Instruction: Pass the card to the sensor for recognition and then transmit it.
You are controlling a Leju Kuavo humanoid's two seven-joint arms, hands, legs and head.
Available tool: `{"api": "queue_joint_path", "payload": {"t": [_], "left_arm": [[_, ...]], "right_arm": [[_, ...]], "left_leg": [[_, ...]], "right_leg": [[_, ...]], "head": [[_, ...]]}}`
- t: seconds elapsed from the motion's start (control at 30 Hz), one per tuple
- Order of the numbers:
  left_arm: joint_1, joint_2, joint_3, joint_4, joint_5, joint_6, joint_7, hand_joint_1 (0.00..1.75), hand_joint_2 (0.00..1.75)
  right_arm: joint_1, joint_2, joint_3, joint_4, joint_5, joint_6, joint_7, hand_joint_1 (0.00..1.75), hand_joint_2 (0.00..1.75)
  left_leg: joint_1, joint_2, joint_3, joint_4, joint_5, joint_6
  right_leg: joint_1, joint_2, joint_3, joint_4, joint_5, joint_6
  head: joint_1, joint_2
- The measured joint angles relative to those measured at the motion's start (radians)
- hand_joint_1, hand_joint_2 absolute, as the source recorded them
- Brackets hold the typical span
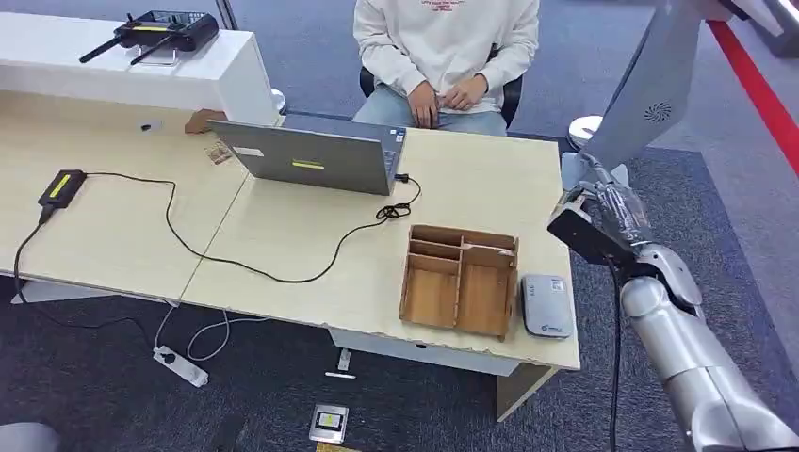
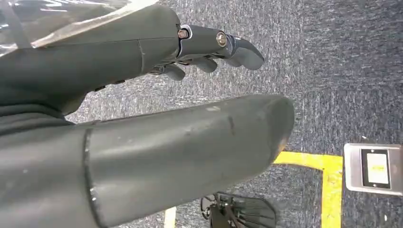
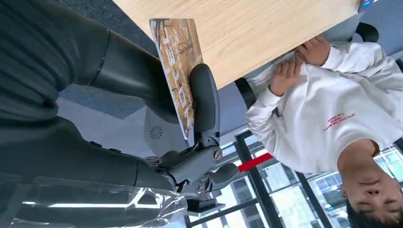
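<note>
Our right hand pinches the card just off the worktop edge; left hand hangs loose, holding nothing.

A long light-wood desk made of two joined tabletops stands on a blue-grey carpeted floor. At its far left end rises a white raised counter. A red band runs through the air above the carpet on the right, and a yellow painted line marks the floor elsewhere. A black cable snakes over the desk, and a white power strip lies on the carpet below the near edge. Behind the desk a person in a white sweatshirt sits on a black office chair. The right wrist view shows tall dark-framed windows letting in bright daylight.
</note>
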Motion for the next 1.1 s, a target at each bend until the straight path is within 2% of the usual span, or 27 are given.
{"api": "queue_joint_path", "payload": {"t": [0.33,0.47,0.53,0.7,1.1], "left_arm": [[0.000,-0.003,0.000,0.001,0.001,-0.036,-0.004,0.00,0.00],[-0.001,-0.002,0.000,0.002,0.001,-0.045,-0.004,0.00,0.00],[-0.002,-0.002,0.000,0.003,0.003,-0.047,-0.005,0.00,0.00],[-0.005,-0.002,0.000,0.005,0.006,-0.045,-0.008,0.00,0.00],[-0.006,0.000,0.000,0.009,0.009,-0.042,-0.022,0.00,0.00]], "right_arm": [[-0.002,0.001,0.005,0.019,0.013,0.002,-0.015,1.75,1.75],[0.047,0.028,0.006,0.024,0.026,-0.080,0.022,1.75,1.75],[0.086,0.045,0.009,0.024,0.041,-0.095,0.039,1.75,1.75],[0.122,0.068,0.016,0.023,0.049,-0.082,0.060,1.75,1.75],[0.150,0.072,0.020,0.018,0.094,-0.054,0.086,1.75,1.75]], "left_leg": [[0.000,0.000,0.000,0.000,0.000,0.000],[0.001,0.000,0.000,0.000,0.000,0.000],[0.001,0.000,0.000,0.000,0.000,0.000],[0.001,0.000,0.000,0.000,0.000,0.000],[0.000,0.000,0.000,0.000,0.000,0.000]], "right_leg": [[0.000,0.000,0.000,0.000,0.000,0.000],[0.001,0.000,0.001,0.000,0.000,0.000],[0.001,0.000,0.000,0.000,0.000,0.000],[0.001,-0.001,0.000,0.000,-0.001,-0.001],[0.001,0.000,0.000,0.000,0.000,-0.001]], "head": [[0.000,0.000],[0.000,0.000],[0.000,0.000],[0.000,0.000],[0.000,0.000]]}}
